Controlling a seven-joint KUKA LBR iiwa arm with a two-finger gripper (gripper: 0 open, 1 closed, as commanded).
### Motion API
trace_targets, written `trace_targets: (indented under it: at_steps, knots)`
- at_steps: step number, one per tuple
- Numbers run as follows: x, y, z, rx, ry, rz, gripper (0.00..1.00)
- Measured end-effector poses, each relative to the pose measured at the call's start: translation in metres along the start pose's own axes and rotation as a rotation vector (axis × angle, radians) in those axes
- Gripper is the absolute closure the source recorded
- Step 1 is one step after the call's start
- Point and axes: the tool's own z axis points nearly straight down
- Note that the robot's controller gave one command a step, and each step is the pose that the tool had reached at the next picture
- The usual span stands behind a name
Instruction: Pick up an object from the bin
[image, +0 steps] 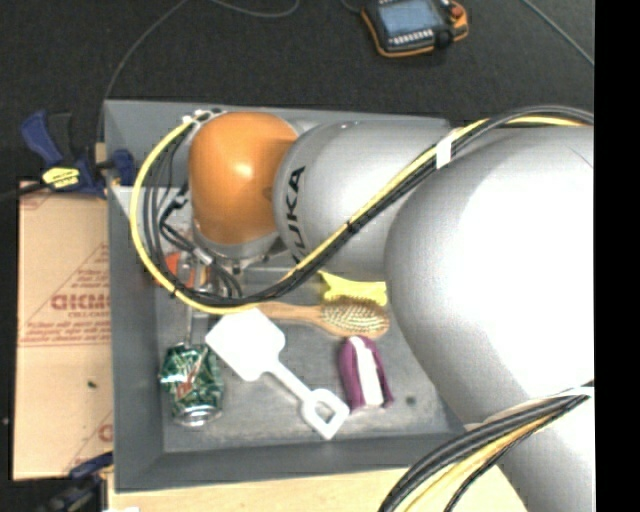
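At centre, white scoop (262, 362), handle lower-right.

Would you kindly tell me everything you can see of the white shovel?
The white shovel looks plastic: a broad squarish blade, a straight handle, a loop grip at its end. It lies flat on the grey bin floor, blade upper left, handle running down-right. Its blade's top edge reaches the wooden hairbrush handle; whether they touch I cannot tell. A crushed green can lies close on its left.
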Motion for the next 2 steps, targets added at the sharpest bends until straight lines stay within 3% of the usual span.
trace_targets:
  at_steps: [1,2]
  knots:
    - [-0.002,-0.001,-0.004,-0.002,-0.008,0.004,0.0]
    - [0.059,0.007,0.053,0.0,-0.026,-0.591,0.0]
